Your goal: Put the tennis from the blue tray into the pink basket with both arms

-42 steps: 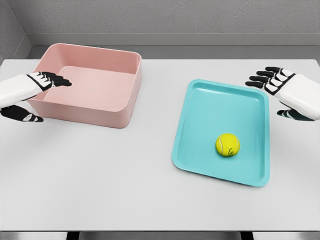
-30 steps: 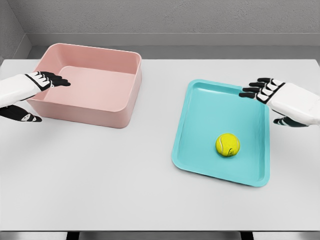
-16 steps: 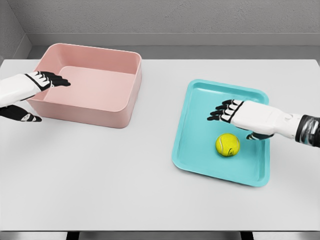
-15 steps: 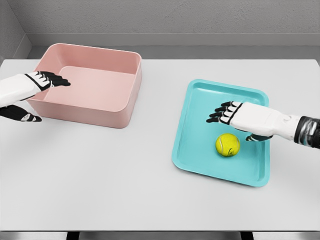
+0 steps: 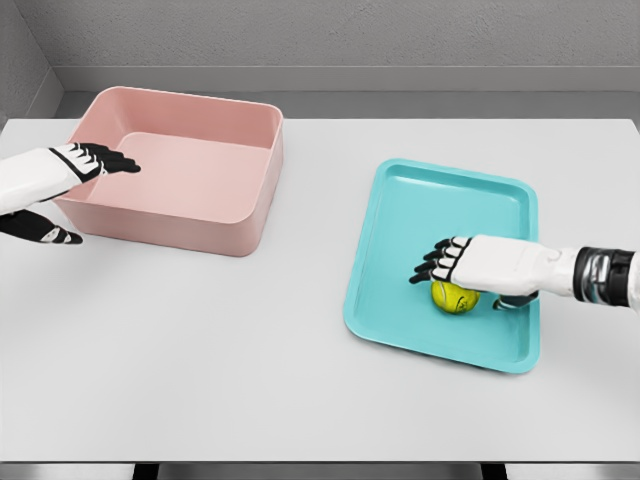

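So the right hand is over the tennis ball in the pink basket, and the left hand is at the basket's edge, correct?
Not quite: the head view shows the tennis ball in the blue tray, not the pink basket. The right hand is over it; the left hand is at the basket's edge.

A white table (image 5: 200, 340) fills most of the view. Its top is smooth and matte, with an even, soft light on it, and only weak shadows fall on the surface. The far edge of the table runs straight across the upper part of the picture, and the near edge shows at the bottom. Under the near edge there is a grey strip with 2 black pieces, maybe parts of the table's frame, but it is hard to tell.

Behind the table stands a grey wall (image 5: 350, 40) with a rough, concrete-like texture. A second grey wall (image 5: 20, 70) meets it at the left corner. Between the table and the back wall a darker grey floor (image 5: 400, 103) is visible.
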Controlling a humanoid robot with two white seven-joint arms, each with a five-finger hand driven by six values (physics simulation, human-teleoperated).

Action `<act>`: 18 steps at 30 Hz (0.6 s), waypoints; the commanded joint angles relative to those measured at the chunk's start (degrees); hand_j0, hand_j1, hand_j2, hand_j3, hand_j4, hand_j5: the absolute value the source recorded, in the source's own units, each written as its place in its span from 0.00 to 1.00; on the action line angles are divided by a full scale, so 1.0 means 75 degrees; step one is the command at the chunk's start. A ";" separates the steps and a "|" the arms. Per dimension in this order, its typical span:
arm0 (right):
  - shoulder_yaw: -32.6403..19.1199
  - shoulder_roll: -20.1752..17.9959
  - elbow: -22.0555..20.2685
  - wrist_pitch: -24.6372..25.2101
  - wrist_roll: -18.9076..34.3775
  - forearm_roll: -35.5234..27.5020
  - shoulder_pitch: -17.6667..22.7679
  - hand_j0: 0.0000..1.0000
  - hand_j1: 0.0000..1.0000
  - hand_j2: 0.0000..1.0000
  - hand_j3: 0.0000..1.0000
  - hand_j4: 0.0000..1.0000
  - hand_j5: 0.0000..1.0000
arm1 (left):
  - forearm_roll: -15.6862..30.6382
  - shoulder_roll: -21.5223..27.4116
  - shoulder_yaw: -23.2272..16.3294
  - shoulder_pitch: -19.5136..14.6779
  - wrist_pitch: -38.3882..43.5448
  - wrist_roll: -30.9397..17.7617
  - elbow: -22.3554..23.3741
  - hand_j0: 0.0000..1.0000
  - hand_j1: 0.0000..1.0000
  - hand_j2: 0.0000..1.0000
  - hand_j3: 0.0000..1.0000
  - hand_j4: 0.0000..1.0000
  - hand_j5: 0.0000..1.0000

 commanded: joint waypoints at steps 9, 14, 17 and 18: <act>0.0143 0.0014 0.0010 -0.0028 0.0228 -0.0028 -0.0082 1.00 1.00 1.00 1.00 1.00 1.00 | 0.0050 0.0015 0.0004 -0.0012 0.0013 0.0004 -0.0002 1.00 1.00 1.00 1.00 1.00 1.00; 0.0144 0.0002 -0.0001 -0.0016 0.0334 -0.0028 -0.0082 1.00 1.00 1.00 1.00 1.00 1.00 | 0.0050 0.0015 0.0004 0.0000 0.0013 0.0004 -0.0002 1.00 1.00 1.00 1.00 1.00 1.00; 0.0132 0.0002 -0.0001 -0.0028 0.0357 -0.0028 -0.0082 0.82 0.82 0.82 0.82 0.82 0.82 | 0.0050 0.0015 0.0004 0.0000 0.0013 0.0004 0.0009 1.00 1.00 1.00 1.00 1.00 1.00; 0.0132 0.0002 -0.0001 -0.0028 0.0462 -0.0016 -0.0082 0.74 0.74 0.74 0.74 0.74 0.74 | 0.0050 0.0015 0.0004 -0.0012 0.0013 0.0004 -0.0002 1.00 1.00 1.00 1.00 1.00 1.00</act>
